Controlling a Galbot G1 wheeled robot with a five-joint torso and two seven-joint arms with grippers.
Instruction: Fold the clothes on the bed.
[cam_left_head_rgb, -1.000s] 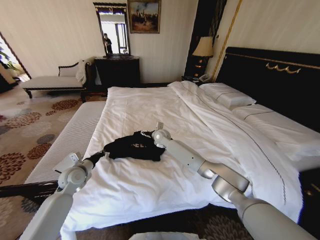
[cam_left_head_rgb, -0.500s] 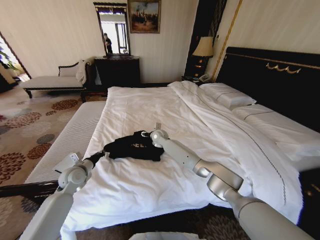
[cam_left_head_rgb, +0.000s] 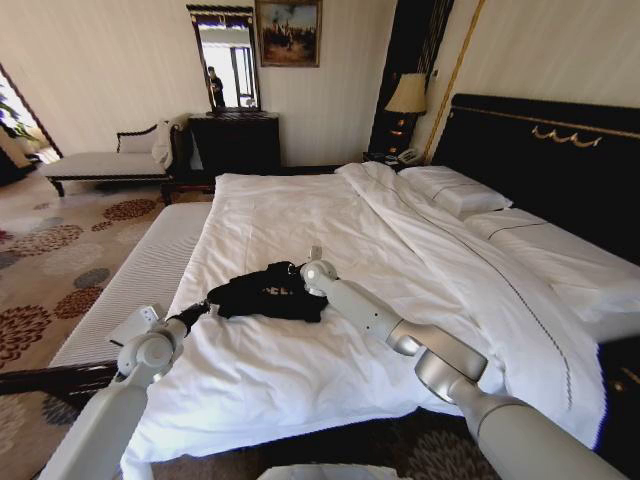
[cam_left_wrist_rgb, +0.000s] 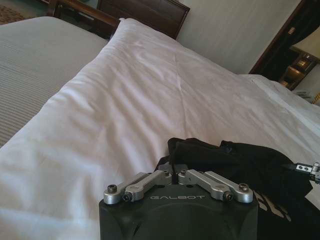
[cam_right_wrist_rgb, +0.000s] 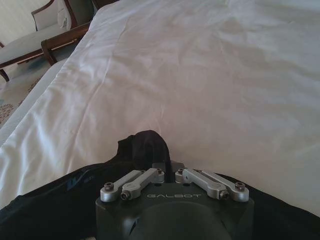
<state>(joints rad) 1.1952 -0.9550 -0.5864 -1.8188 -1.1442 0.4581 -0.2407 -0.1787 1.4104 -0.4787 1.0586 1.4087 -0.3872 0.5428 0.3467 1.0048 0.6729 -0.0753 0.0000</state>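
On the white bed (cam_left_head_rgb: 280, 215), crumpled black T-shirt (cam_left_head_rgb: 268, 292) pinched in closed jaws of left gripper (cam_left_head_rgb: 207, 309), right gripper (cam_left_head_rgb: 291, 268) still closing on it.

Soft daylight on the bed (cam_left_head_rgb: 300, 215) (wide-angle bending at edges), sharp focus.

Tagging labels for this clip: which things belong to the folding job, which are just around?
Job: crumpled black soft-fabric T-shirt; large white-sheeted bed; left gripper and right gripper, left shut on it, right still closing.
Around: white pillows; white-cushioned chaise; bedside lamp.
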